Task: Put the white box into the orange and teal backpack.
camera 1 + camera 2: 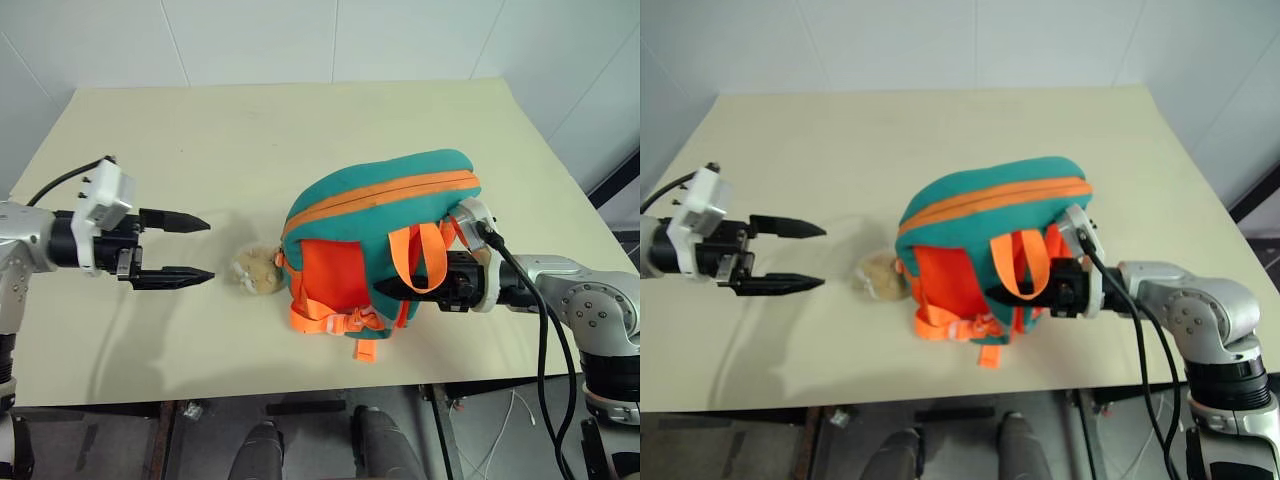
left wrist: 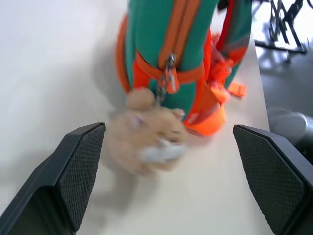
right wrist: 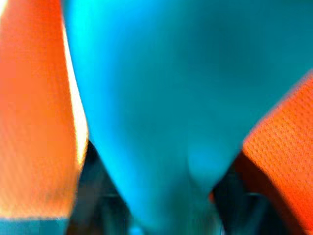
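Left eye view: the backpack [image 1: 375, 235] lies on its side on the counter [image 1: 300, 130], close to the front edge. Its orange zip looks shut along the top. I cannot tell where the box is. It may be inside the bag, which looks full and puffy, but that is only a guess.

The left gripper [image 1: 208, 250] hangs above the counter, apart from the bag, and it is wide open with nothing in it. A little plush toy [image 1: 258, 270] lies on the counter between it and the bag, clipped to the bag's zip.

The right gripper [image 1: 400, 286] is pushed up against the back of the bag, under an orange strap [image 1: 420, 250]. I cannot tell if it is open or holding on, because the bag hides it.

What could go wrong? The strap loops over the right gripper. If that arm pulls away fast, the strap could catch and drag the bag off the front edge. If the bag is not zipped all the way, the box could slide out. The left gripper could also bump the toy and tug the zip if it swings in low.
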